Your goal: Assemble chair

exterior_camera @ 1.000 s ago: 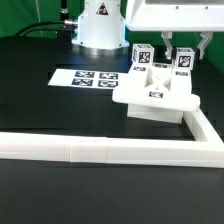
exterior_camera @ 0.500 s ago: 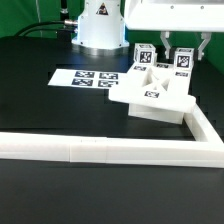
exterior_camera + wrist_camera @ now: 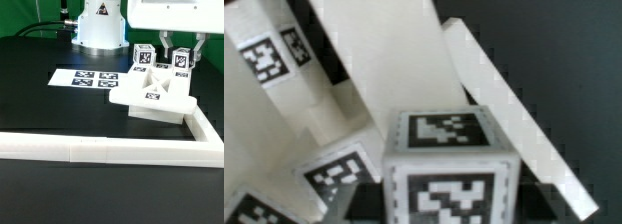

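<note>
Now the chair point(image 3: 155, 92), a partly joined white assembly, sits on the black counter point(image 3: 40, 110) at about three o'clock in the exterior view, tucked against the inner corner of the white L-shaped rail point(image 3: 110, 148). Its flat slab lies level, with two tagged posts standing upright from it. The end effector point(image 3: 181, 52) hangs over the right post point(image 3: 182, 62), fingers either side; whether they grip it I cannot tell. The marker board point(image 3: 88, 79) lies at ten o'clock of the chair.
</note>
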Tool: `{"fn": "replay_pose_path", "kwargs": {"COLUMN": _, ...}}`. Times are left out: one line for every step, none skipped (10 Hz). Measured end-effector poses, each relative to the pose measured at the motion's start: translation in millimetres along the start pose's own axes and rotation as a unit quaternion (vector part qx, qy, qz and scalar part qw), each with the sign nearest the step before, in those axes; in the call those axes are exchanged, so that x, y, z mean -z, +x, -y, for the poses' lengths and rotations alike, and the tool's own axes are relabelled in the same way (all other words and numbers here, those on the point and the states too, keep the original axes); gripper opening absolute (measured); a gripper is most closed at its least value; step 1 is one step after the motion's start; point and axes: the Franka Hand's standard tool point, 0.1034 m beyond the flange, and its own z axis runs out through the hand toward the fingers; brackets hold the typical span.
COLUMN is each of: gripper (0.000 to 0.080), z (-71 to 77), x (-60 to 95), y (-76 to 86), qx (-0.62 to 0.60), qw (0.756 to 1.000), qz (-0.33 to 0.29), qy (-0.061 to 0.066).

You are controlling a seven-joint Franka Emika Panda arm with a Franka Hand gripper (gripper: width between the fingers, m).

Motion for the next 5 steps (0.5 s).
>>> {"fn": "replay_pose_path", "kwargs": {"gripper": 0.0285, "z": -0.1, "x": -0.1, "y": 0.0, "qx": -0.026, "qw": 1.0, "qz": 0.001, "qy": 0.0}}
{"fn": "replay_pose_path", "kwargs": {"gripper": 0.0285, "z": -0.5, "x": -0.1, "y": 0.2, "qx": -0.061, "qw": 0.998, "qz": 0.001, "qy": 0.0}}
{"fn": "replay_pose_path", "kwargs": {"gripper": 0.0285, "z": -0.8, "x": -0.2, "y": 0.1, "qx": -0.094, "qw": 0.996, "qz": 0.002, "qy": 0.0}}
{"fn": "replay_pose_path", "kwargs": {"gripper": 0.0285, "z": -1.0, "x": -0.2, "y": 0.2, "qx": -0.118, "qw": 0.993, "qz": 0.002, "qy": 0.0}}
{"fn": "replay_pose_path", "kwargs": {"gripper": 0.0285, "z": -1.0, "x": -0.2, "y": 0.2, "qx": -0.131, "qw": 0.991, "qz": 0.002, "qy": 0.0}}
